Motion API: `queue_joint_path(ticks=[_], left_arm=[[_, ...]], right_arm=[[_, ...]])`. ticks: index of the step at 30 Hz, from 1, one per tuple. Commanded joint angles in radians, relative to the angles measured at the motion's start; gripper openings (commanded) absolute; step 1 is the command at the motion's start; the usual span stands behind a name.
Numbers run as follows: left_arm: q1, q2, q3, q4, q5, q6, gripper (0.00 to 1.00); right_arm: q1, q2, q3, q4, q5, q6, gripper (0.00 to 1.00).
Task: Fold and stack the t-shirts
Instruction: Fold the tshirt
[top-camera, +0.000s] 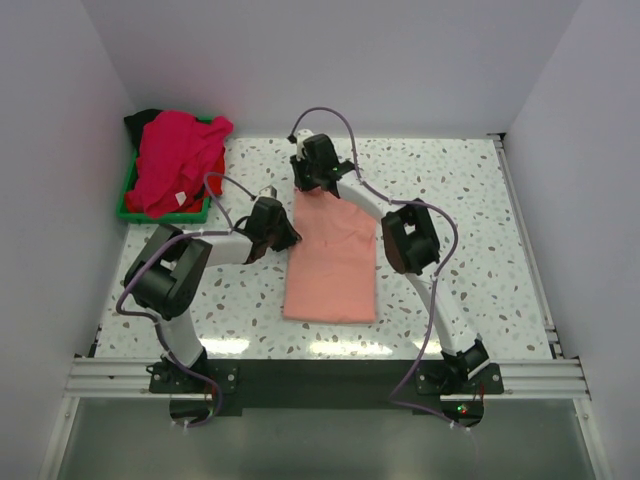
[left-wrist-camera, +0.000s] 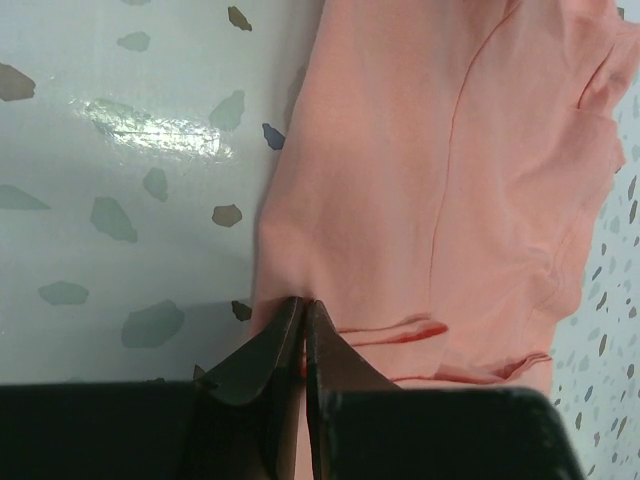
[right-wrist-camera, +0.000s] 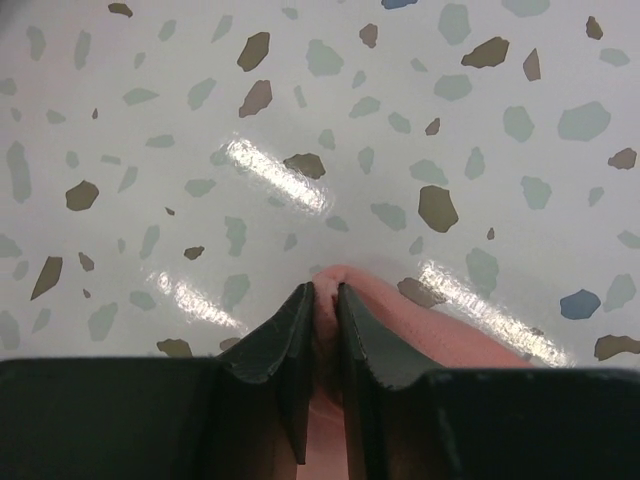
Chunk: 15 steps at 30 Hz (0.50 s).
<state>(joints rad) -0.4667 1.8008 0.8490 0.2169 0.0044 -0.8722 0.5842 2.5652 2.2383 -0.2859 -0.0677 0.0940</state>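
Pinched almost closed, the left gripper (left-wrist-camera: 303, 305) held a thin fold at the left edge of the salmon-pink t-shirt (top-camera: 335, 255), towards its far end. The right gripper (right-wrist-camera: 325, 290) was likewise narrow, with a small hump of the same cloth nipped between its jaws at the far end.

The shirt lay mid-table, already folded into a long panel. Its long axis ran from the near edge to the far edge, and the far end leaned slightly to the right. Which end held the neck could not be told.

The risks seemed to be these. Each bite was shallow and might have caught only the upper layer, so a lift could peel the fold open. Uneven pulls from the two arms could skew the panel or slip a corner free. The grips also sat close together at one end, leaving the near end to drag.

Around it lay the speckled table (top-camera: 480, 230). Well apart at the far left, the other t-shirts (top-camera: 180, 160) were heaped in the green tray (top-camera: 160, 216).
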Motion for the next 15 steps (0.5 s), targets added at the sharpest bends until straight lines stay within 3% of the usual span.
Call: queue_joint_path(ticks=[1, 4, 15], left_arm=[[0.005, 0.035, -0.008, -0.037, -0.009, 0.013, 0.10], [0.005, 0.035, -0.019, -0.037, -0.011, 0.012, 0.00], [0.005, 0.035, -0.027, -0.036, -0.009, 0.007, 0.00]], right_arm=[[-0.001, -0.036, 0.049, 0.053, 0.016, 0.053, 0.18], [-0.020, -0.043, 0.046, 0.070, 0.014, 0.127, 0.13], [-0.080, -0.053, 0.000, 0.120, 0.003, 0.328, 0.13]])
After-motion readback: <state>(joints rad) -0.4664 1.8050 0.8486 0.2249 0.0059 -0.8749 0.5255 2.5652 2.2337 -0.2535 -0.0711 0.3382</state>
